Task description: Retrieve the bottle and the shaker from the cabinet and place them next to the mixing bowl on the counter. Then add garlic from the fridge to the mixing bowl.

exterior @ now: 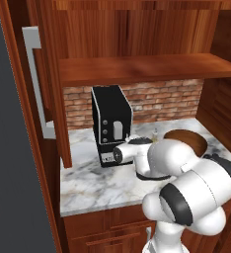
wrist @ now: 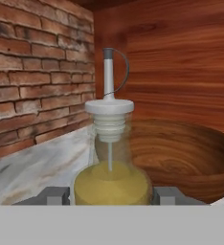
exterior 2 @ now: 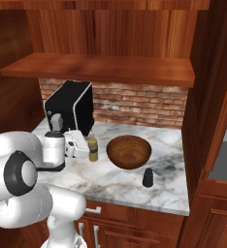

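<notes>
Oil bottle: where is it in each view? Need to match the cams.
Left base view: bottle, small, just above the arm, left of the bowl.
Right base view: bottle center-left, between gripper and bowl.
Hand view: bottle centered between the fingertips.
Shared landmark: the wooden bowl.

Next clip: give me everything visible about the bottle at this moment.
The bottle is clear and glass-like, with a round belly holding yellowish liquid, a narrow neck and a white stopper carrying a thin grey pour spout. It stands upright on the marble counter, just left of the wooden mixing bowl and in front of the brick wall. The hand sits around its belly, one finger on each side, apparently gripping it.
</notes>
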Tool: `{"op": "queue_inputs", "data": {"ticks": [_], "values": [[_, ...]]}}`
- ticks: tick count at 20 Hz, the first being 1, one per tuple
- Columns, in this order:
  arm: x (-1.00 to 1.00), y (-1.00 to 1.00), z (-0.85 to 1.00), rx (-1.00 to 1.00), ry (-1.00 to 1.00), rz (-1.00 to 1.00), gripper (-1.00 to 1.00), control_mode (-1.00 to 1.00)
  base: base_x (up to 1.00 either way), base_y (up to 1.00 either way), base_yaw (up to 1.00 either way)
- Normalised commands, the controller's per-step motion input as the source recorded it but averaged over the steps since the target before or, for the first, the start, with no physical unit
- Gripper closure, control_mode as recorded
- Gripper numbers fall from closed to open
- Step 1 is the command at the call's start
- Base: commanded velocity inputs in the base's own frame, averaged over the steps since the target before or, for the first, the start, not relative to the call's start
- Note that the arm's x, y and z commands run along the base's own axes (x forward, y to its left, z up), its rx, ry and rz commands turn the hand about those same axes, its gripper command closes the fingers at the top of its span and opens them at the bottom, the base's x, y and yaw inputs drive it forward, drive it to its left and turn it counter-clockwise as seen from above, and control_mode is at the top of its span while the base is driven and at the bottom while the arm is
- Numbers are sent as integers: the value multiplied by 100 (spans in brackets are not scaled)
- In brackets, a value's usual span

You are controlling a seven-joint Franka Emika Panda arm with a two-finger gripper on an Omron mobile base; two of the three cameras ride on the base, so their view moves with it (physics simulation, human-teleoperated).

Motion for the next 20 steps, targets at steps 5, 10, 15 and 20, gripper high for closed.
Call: {"op": "queue_inputs", "data": {"ticks": [5, 10, 15, 20], "values": [[0, 0, -24, 0, 0, 0, 100, -100, 0, 0, 0], [0, 0, -28, 0, 0, 0, 100, -100, 0, 0, 0], [0, 0, -4, 0, 0, 0, 100, -100, 0, 0, 0], [0, 0, -32, 0, -2, 0, 100, -100, 0, 0, 0]]}}
